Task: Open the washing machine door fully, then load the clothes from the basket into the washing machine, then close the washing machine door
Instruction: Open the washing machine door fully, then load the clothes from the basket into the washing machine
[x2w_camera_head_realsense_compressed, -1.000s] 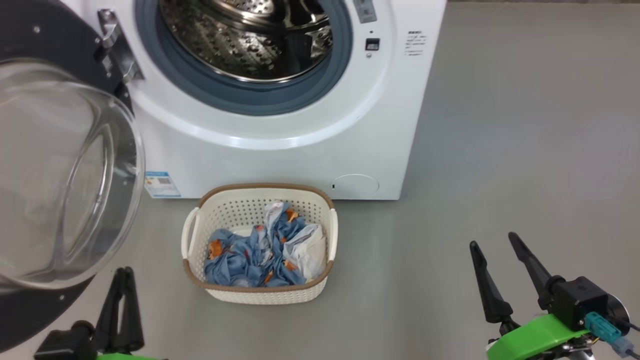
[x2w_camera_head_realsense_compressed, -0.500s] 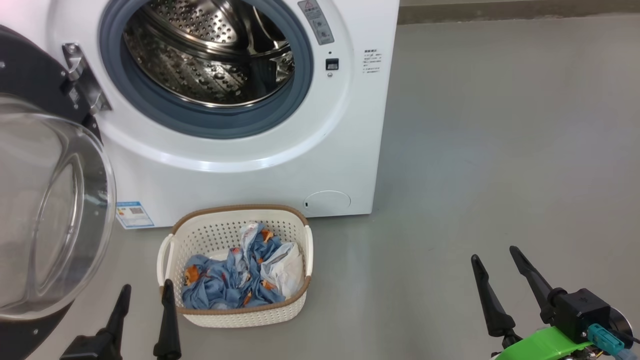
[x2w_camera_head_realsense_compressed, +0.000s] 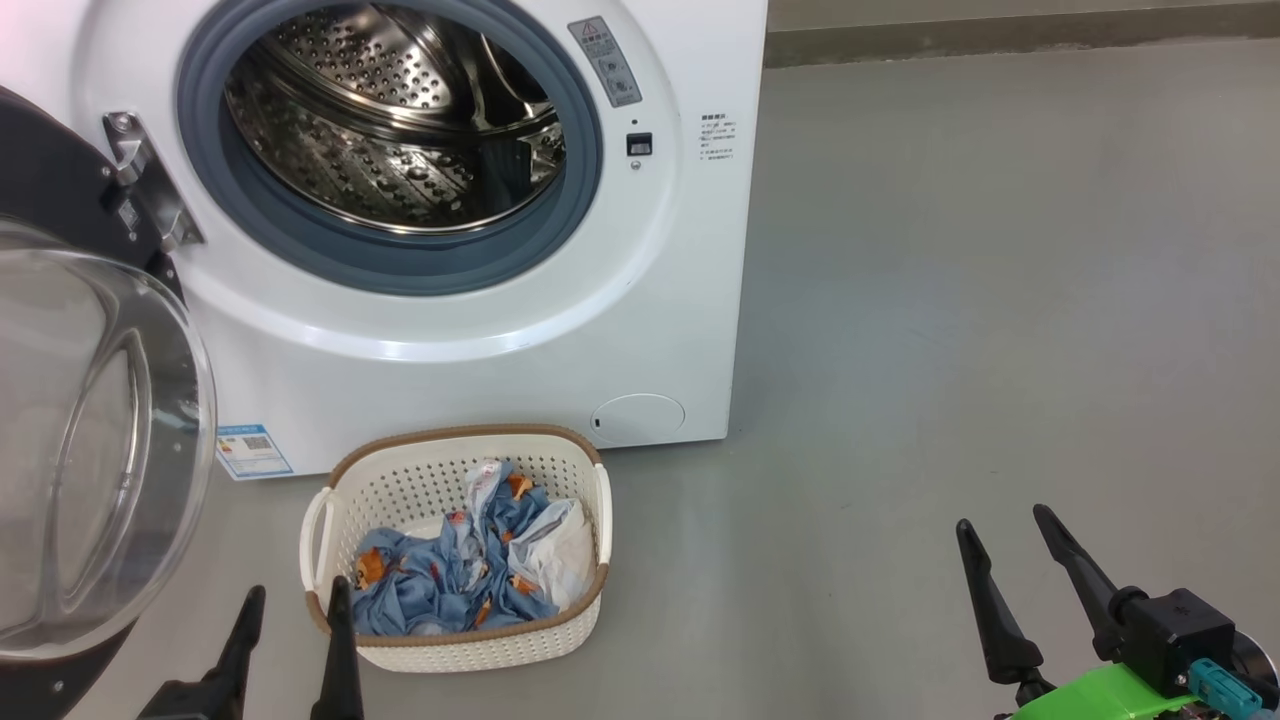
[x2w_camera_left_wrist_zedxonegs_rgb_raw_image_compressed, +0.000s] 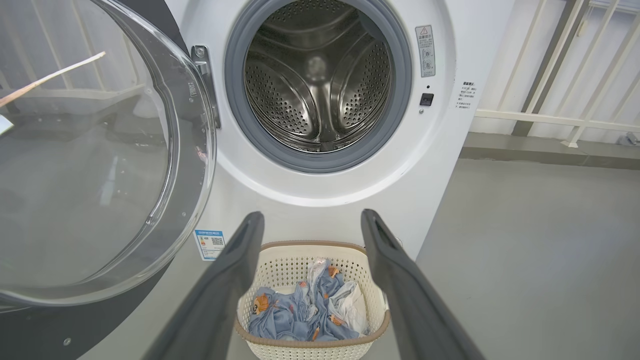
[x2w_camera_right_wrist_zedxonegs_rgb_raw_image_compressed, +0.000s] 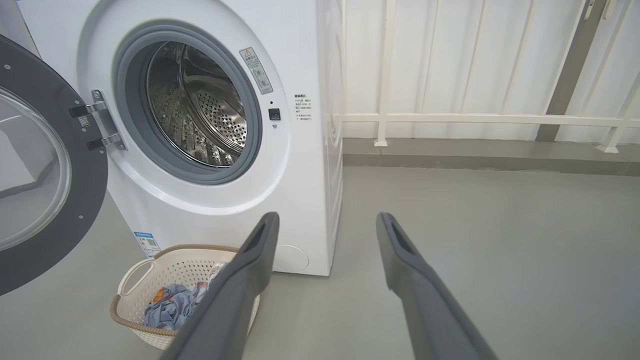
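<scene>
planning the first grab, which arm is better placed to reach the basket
Probably left: the left gripper is open right beside the basket of clothes; the right gripper stands far aside.

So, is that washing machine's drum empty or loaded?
Empty: the drum shows bare perforated steel, and the clothes lie bunched in the basket on the floor.

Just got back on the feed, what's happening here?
The washing machine door is swung wide open and the drum looks empty. The clothes lie in the basket on the floor before the washing machine. Both grippers are open and hold nothing: the left gripper hovers by the basket's near left corner, the right gripper well off to its right.
</scene>
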